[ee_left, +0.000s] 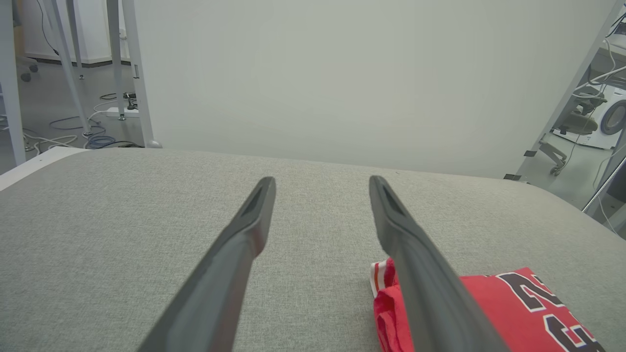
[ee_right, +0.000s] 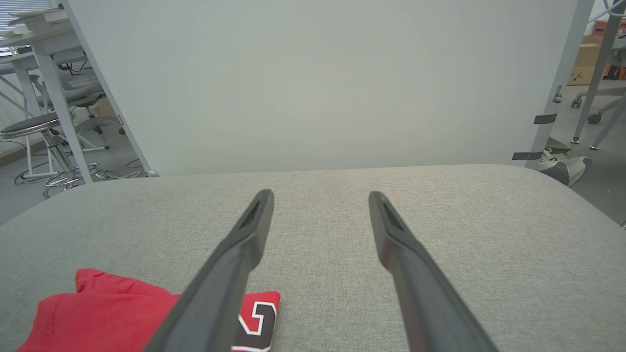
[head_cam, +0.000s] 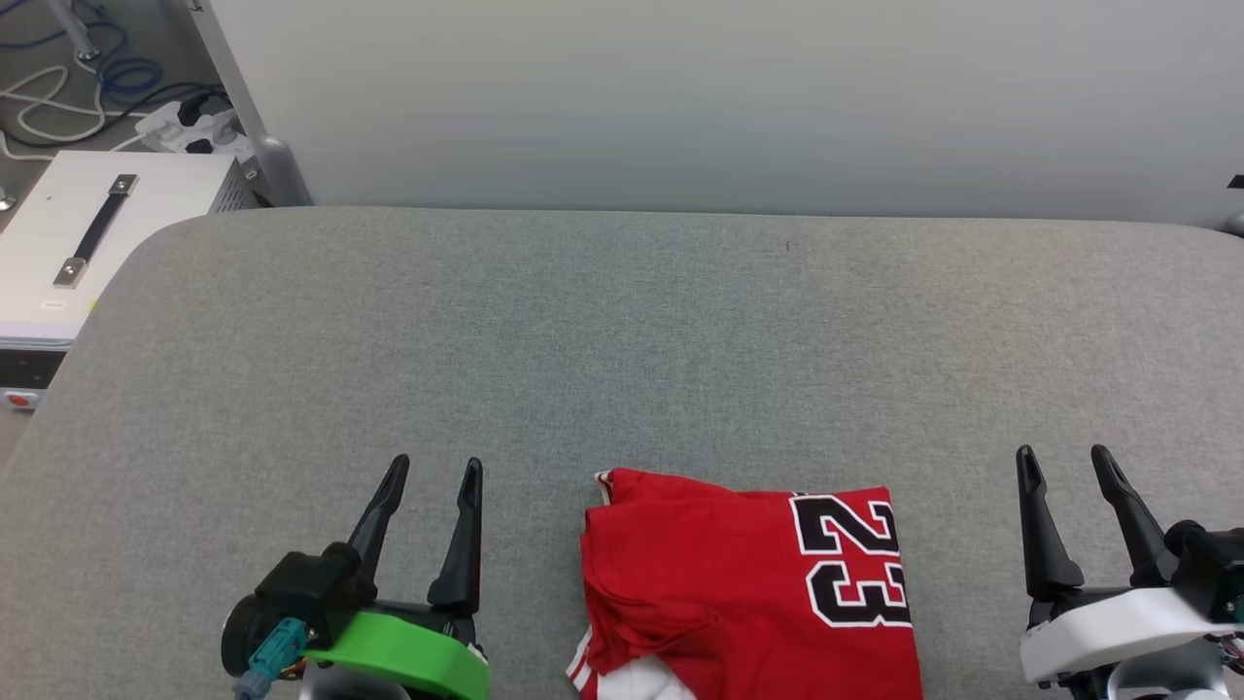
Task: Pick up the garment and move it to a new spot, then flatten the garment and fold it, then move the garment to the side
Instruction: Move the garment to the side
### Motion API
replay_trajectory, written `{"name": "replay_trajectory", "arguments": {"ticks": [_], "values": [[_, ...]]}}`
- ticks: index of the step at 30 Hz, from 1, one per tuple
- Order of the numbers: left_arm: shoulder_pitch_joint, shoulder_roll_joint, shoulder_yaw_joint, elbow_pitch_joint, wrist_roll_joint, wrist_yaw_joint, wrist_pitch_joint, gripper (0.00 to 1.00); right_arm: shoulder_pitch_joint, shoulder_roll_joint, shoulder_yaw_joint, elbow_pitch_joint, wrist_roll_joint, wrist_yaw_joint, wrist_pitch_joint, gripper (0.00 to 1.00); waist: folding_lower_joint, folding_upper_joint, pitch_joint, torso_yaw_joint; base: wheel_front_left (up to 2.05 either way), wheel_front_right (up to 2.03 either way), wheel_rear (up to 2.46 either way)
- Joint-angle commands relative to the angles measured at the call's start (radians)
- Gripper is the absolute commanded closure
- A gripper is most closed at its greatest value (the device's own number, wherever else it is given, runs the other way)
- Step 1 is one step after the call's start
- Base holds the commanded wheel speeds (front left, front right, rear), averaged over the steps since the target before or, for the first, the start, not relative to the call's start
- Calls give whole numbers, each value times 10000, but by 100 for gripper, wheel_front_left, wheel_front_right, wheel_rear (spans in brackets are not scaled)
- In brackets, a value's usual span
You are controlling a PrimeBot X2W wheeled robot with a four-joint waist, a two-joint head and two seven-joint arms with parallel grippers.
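Observation:
The garment (head_cam: 748, 583) lies folded into a compact red block at the near middle of the grey table, black white-outlined numbers on its right part, a bit of white sleeve and striped trim at its lower left. My left gripper (head_cam: 434, 472) stands open to its left, apart from it, nothing between the fingers. My right gripper (head_cam: 1064, 459) stands open to its right, also empty. In the left wrist view the garment (ee_left: 508, 308) shows at the lower right behind my open gripper (ee_left: 323, 183). In the right wrist view the garment (ee_right: 102, 313) lies lower left of my open gripper (ee_right: 320, 195).
The grey padded table (head_cam: 622, 340) stretches far ahead to a pale wall panel (head_cam: 719, 97). A white case with a handle (head_cam: 87, 243) sits off the table's left corner, with cables and a power strip (head_cam: 185, 126) on the floor behind it.

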Motion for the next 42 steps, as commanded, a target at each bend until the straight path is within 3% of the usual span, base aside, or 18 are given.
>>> {"name": "replay_trajectory", "arguments": {"ticks": [1, 24, 30, 38, 42], "values": [[77, -62, 8, 21, 44, -27, -59, 0, 64, 52, 42, 30, -59, -7, 47, 0, 0, -1, 13, 15, 0, 0, 0], [11, -68, -8, 79, 79, -27, -59, 0, 104, 16, 100, 172, 60, -7, 615, 0, 0, -1, 89, 122, 0, 0, 0], [-44, -65, -26, 76, 76, -27, -59, 0, 35, -144, 297, -201, 499, -7, 2705, 0, 0, -1, 190, 168, 0, 0, 0], [-252, -43, -196, 48, 101, -27, -59, 0, -333, 78, 324, -954, 1236, -7, 8097, 0, 0, -1, 580, 374, 0, 0, 0], [-410, -36, -298, 66, 118, -27, -59, 0, -640, 218, 277, -1070, 1057, -7, 10104, 0, 0, -1, 833, 586, 0, 0, 0]]}}
